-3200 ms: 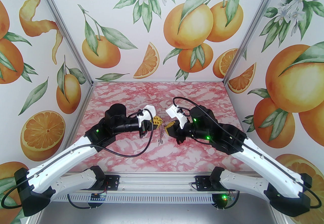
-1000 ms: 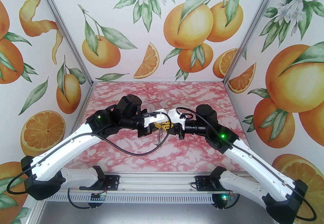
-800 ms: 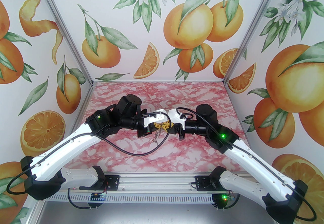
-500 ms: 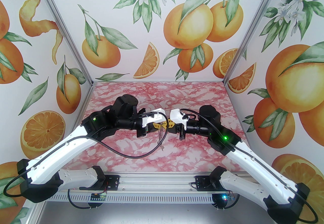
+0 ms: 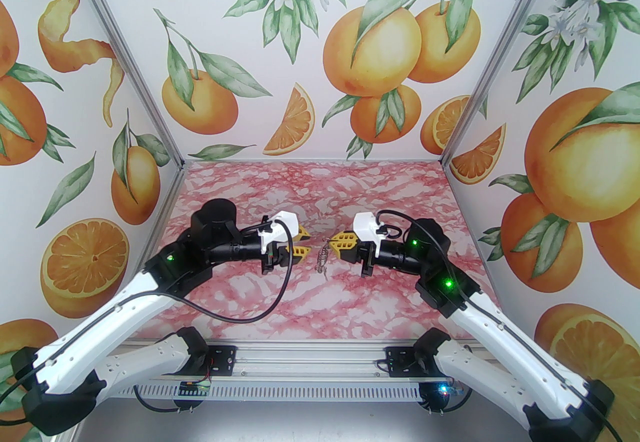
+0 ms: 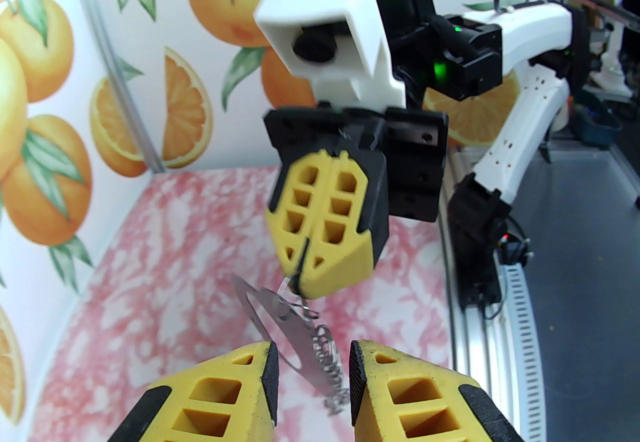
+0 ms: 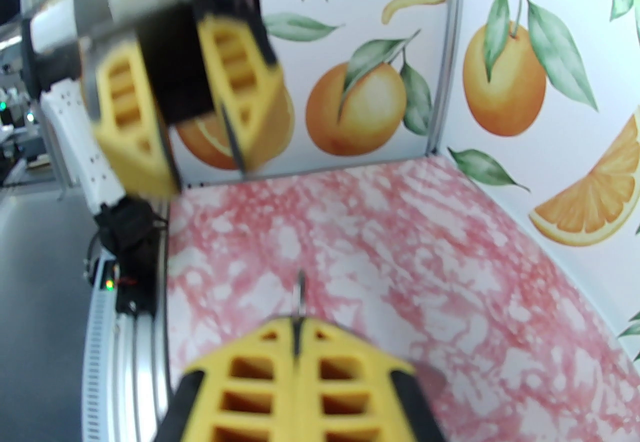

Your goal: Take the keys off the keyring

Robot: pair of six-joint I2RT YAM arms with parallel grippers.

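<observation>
1. While the left gripper (image 5: 306, 242) is hanging just short of the bundle, its jaws are standing partly apart and are gripping nothing.
2. Just beyond its fingertips, the keyring (image 6: 260, 310) is hanging tilted in the air above the table, and the keys (image 6: 330, 370) are dangling in a short string from its lower edge.
3. Farther on, the right gripper (image 6: 301, 270) is pinching the keyring's upper end, its jaws pressing tight together on the thin metal.
4. Below and behind, the pink marbled table (image 6: 150, 255) is stretching away to the orange-printed walls.
5. Judging by this, the task is looking barely begun: the keys I am making out are all hanging from the loop. They are small and blurred, though, so I am probably not seeing each one, and I cannot count them.
6. What is remaining, as I am reading it, is working each key's small ring off the loop while the right gripper is holding it.
</observation>
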